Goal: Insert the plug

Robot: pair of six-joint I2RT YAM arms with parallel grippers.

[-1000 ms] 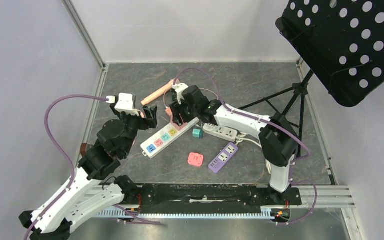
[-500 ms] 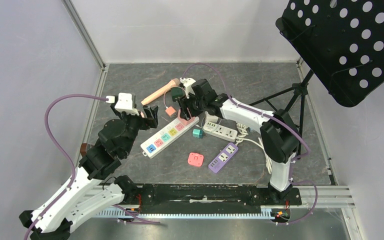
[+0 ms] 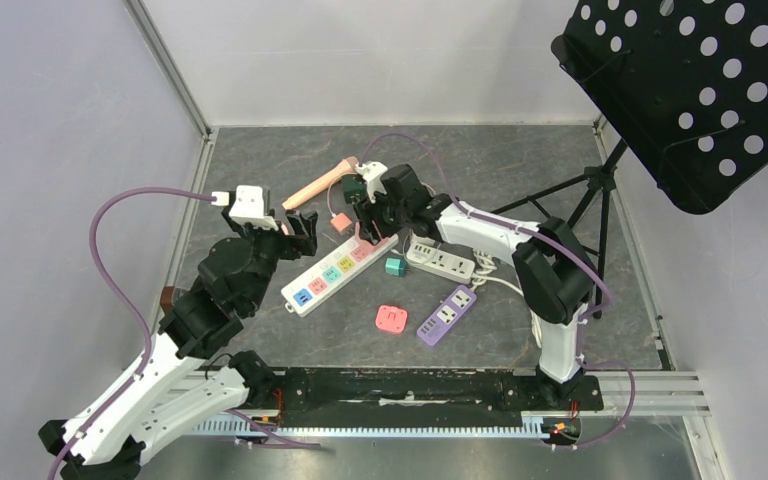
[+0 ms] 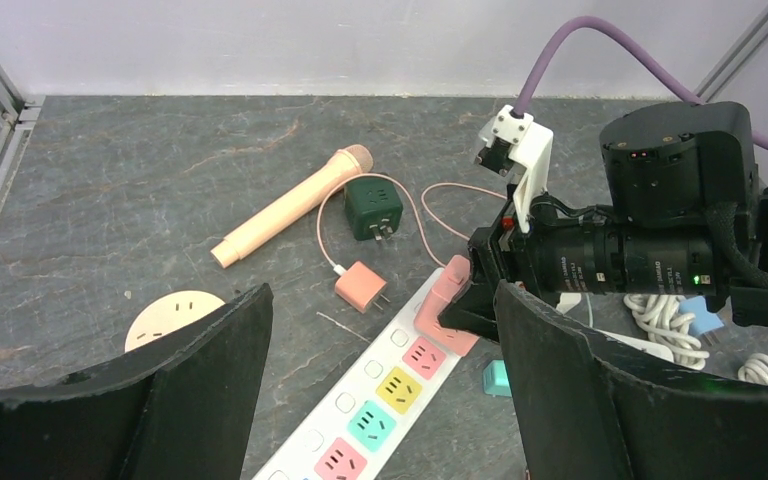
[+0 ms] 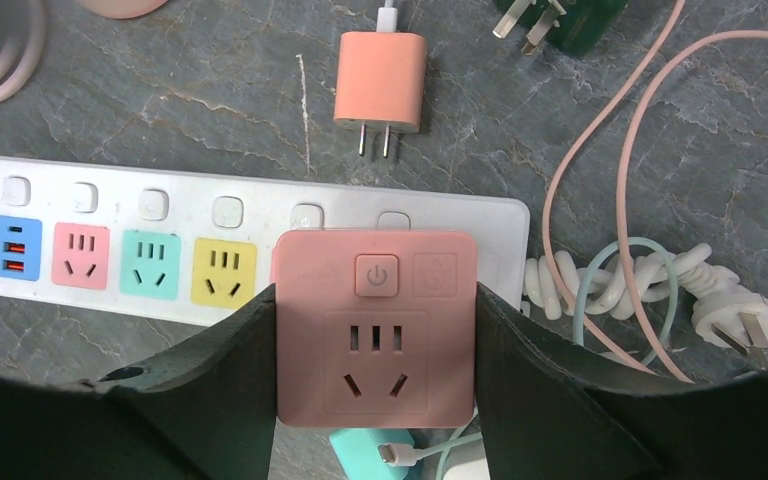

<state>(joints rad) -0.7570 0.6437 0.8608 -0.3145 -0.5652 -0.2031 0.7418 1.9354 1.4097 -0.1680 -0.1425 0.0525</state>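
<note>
Purple nearest the arm bases: a short power bar (image 3: 447,315), beside a flat pink socket (image 3: 391,319). Farther in, at the left gripper (image 3: 300,232): spread wide, grips nothing, hangs near the white power strip (image 3: 335,268). At the right gripper (image 5: 375,340): clamps from both sides on the pink plug block (image 5: 375,300), over the strip's far end, just past the yellow socket; cannot tell whether it is seated. Right of that, a teal cube (image 3: 394,266) and a second white strip (image 3: 440,264) with coiled cord. Beyond, a small pink charger (image 5: 381,80), a dark green charger (image 4: 373,208), and farthest a pink microphone (image 4: 290,205).
</note>
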